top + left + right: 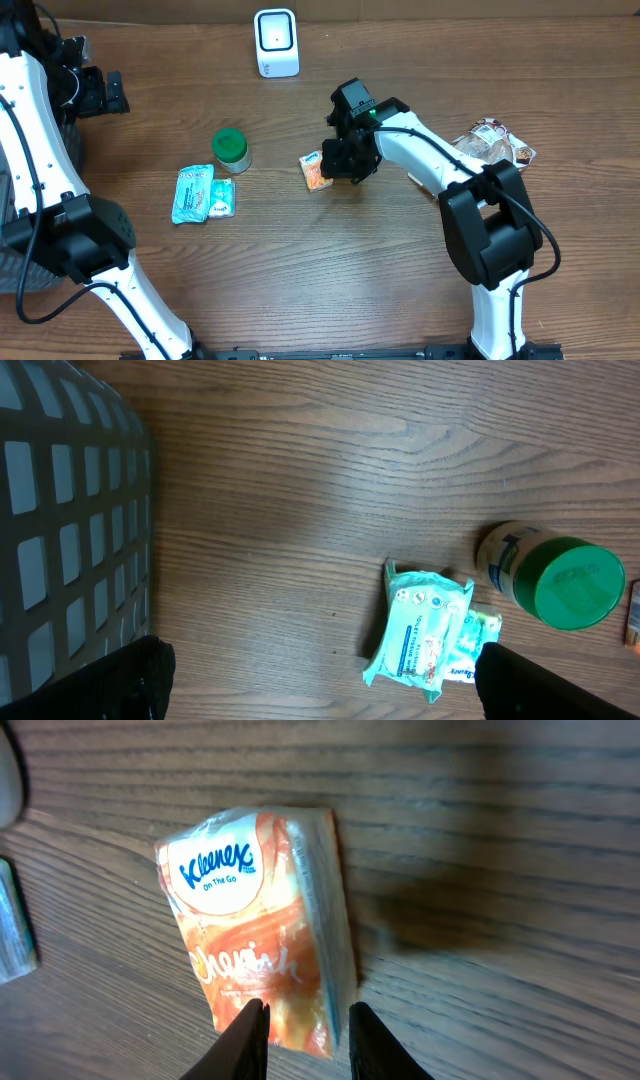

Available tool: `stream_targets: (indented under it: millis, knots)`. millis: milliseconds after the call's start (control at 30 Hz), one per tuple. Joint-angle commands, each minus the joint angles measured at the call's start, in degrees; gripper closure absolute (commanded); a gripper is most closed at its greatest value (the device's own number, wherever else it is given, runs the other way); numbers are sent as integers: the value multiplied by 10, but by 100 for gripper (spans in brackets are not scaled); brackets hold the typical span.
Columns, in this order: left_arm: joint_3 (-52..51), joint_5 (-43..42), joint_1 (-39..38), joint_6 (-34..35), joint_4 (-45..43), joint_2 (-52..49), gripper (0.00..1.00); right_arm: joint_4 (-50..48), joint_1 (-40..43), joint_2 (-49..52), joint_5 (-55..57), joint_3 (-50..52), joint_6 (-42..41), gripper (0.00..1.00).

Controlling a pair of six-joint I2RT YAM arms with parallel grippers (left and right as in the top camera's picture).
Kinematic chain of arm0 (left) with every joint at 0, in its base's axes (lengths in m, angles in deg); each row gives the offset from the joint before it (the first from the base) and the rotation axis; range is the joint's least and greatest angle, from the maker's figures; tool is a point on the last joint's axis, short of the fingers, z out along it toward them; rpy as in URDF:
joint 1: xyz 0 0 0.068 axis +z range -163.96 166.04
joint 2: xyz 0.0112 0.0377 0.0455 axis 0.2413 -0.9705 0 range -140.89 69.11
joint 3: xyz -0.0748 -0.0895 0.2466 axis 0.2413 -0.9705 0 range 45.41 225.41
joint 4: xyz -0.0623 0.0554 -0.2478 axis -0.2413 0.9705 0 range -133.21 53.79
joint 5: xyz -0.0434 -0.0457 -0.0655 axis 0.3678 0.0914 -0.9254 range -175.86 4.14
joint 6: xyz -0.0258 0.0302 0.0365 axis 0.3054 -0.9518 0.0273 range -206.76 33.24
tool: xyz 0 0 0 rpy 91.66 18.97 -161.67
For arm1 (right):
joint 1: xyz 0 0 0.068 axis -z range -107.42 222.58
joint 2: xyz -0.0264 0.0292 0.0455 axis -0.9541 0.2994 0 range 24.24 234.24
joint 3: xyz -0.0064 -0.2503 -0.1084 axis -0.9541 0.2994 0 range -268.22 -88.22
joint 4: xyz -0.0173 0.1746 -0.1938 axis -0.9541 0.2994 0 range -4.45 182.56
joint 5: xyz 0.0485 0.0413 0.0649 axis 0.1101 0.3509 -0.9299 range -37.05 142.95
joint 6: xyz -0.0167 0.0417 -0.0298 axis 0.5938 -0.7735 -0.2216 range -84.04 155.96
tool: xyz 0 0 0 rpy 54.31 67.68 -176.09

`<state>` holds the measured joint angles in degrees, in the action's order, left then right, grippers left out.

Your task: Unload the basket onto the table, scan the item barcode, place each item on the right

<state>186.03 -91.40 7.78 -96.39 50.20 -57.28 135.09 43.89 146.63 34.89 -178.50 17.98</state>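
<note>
An orange Kleenex tissue pack [316, 170] [255, 920] lies on the wooden table near its middle. My right gripper [343, 163] [308, 1020] sits at the pack's right end. Its two black fingers [247, 1038] stand a narrow gap apart over the pack's near end, one over the orange face and one at its thick edge. Whether they press on it I cannot tell. The white barcode scanner [276, 42] stands at the far edge. My left gripper [100, 92] [320, 680] hovers wide open at the far left, holding nothing.
A green-lidded jar [231, 148] [555, 578] and two teal wipe packs [193, 193] [418, 628] lie left of centre. A crinkled snack bag [492, 143] lies at the right. A grey basket [60, 520] stands at the table's left side.
</note>
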Motion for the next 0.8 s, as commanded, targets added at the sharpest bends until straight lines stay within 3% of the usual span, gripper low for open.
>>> stream_targets:
  millis: [0,200,367,567,767]
  knots:
    - [11,-2,-8,-5,-1,9,0,-5,-10,20,-3,3,3,76]
    - [11,-2,-8,-5,-1,9,1,-9,-10,47,2,4,-3,82]
    - [11,-2,-8,-5,-1,9,1,-7,-10,56,-2,4,-32,96]
    - [11,-2,-8,-5,-1,9,0,-6,1,14,-128,-10,-17,96]
    - [11,-2,-8,-5,-1,9,1,-29,38,-84,-372,-25,17,96]
